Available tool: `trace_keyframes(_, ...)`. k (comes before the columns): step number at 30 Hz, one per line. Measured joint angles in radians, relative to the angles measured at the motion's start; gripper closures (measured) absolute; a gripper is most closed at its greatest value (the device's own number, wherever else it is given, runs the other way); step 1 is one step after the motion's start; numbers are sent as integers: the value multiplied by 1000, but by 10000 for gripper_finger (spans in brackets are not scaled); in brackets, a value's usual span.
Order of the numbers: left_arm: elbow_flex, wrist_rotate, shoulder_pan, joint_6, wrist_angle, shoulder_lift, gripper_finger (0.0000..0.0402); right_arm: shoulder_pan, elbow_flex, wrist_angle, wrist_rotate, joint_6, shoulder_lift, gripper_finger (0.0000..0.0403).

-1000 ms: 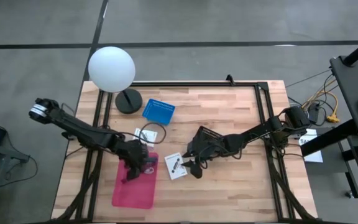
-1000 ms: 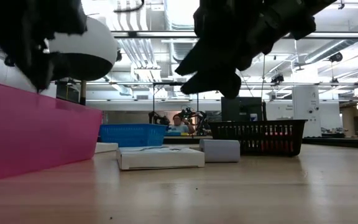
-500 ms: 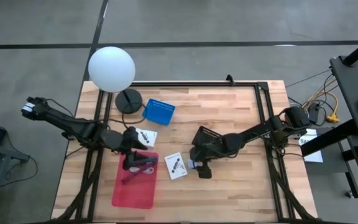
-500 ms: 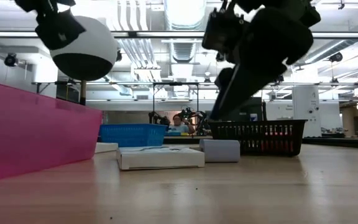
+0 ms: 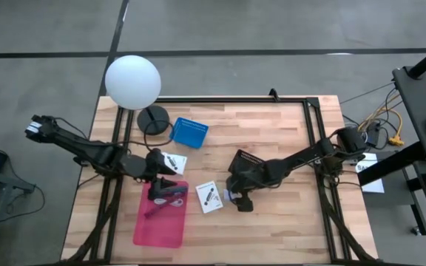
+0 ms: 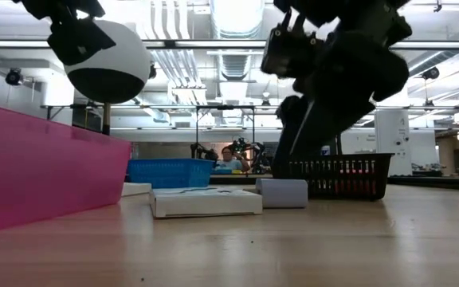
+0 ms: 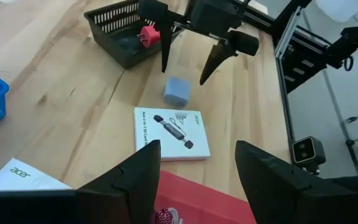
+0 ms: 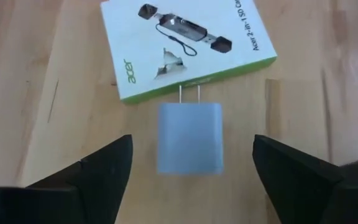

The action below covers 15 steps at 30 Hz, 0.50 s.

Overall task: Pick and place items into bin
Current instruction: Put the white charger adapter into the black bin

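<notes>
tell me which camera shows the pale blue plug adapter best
The right wrist view: the adapter lies centered between the open right gripper, prongs visible. The left wrist view shows it smaller; the low view, side-on; the high view, mostly hidden.

Both arms are dark, near black, built of slim jointed links. The left arm (image 5: 87, 150) ends at its base in a pale grey-white cap with a thin cable looping beside it. The right arm (image 5: 302, 157) has a bulky black housing at its shoulder end. The left gripper (image 7: 197, 177) has two broad, matte black, wedge-shaped fingers. The right gripper (image 8: 190, 171) shows the same flat black tapered fingers (image 8: 104, 171); seen from the left wrist they look long and thin under a boxy black body.
</notes>
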Motion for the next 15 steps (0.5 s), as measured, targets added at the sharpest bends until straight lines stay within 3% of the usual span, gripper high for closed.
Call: trace_keyframes(15,0,-5,0,-3,9,18,210,0,-1,32,-2,5,84,103)
